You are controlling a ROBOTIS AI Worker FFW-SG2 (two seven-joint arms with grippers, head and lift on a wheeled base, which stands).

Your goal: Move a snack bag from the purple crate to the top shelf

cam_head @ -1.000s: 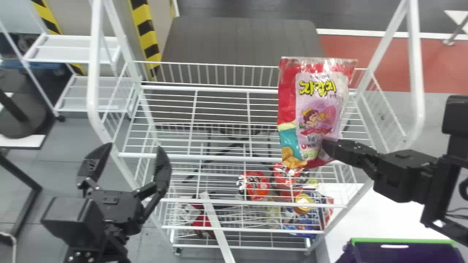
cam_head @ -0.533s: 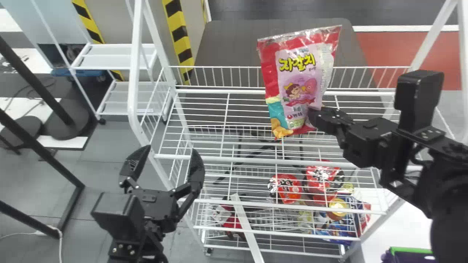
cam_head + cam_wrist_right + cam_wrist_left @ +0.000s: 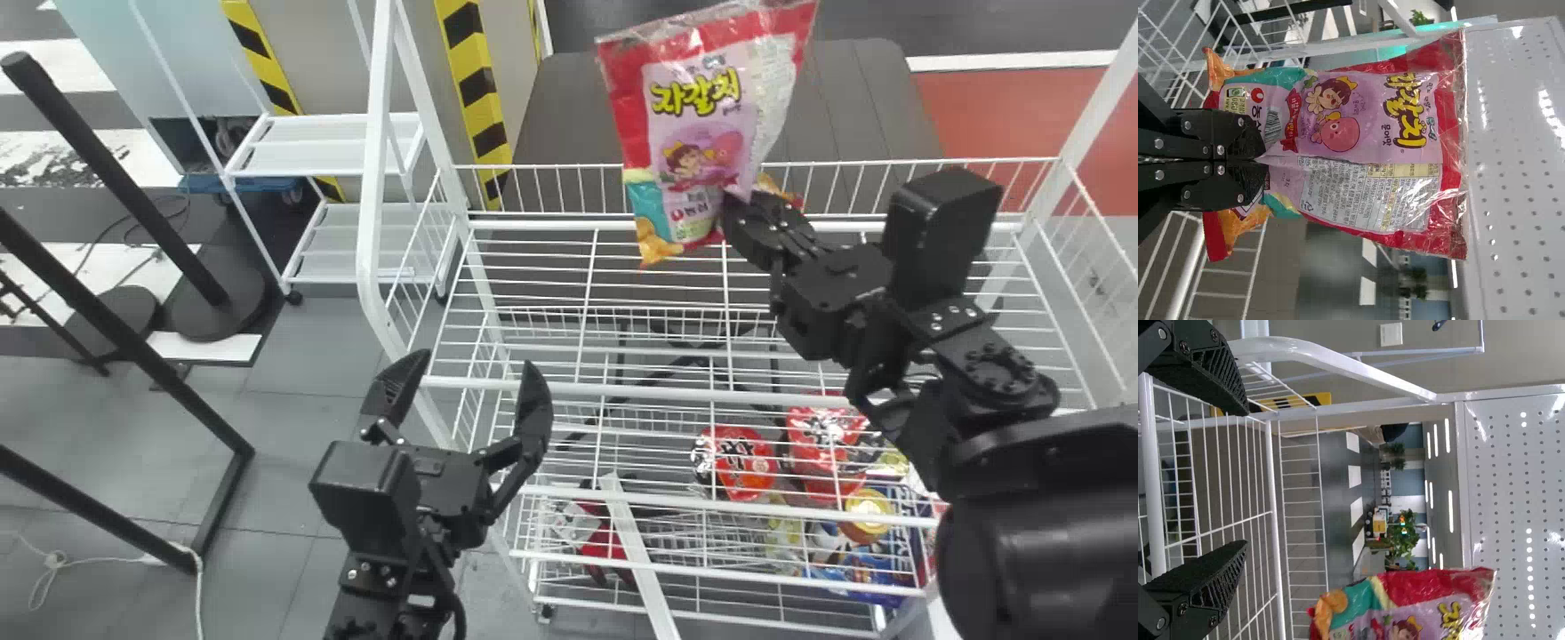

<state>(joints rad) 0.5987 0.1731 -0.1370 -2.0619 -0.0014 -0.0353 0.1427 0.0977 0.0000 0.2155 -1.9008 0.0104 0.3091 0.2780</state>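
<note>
Right gripper (image 3: 1261,160): mine, narrowed to a pinch on the bag (image 3: 702,116), low down near its bottom end, the film creased where I grip. Bag upright with some tilt, printed face showing, raised over the top shelf (image 3: 569,384), towards the back rail (image 3: 551,214). Clearance over the wires: cannot tell.

Further out: on a lower tier, a red pack (image 3: 736,462) and a second red pack (image 3: 823,444) close by, seen through the wires. Left gripper (image 3: 476,364) stands wide and holds nothing, near the rack's left front post.

Step in hand, my reading: carrying done or nearly so, placing to come. Next move: choose a spot inside the rails, lower until the bottom edge meets the wires, then let go gently. Low grip leaves the top free to flop; watch for that, and for a snag on the back rail.
</note>
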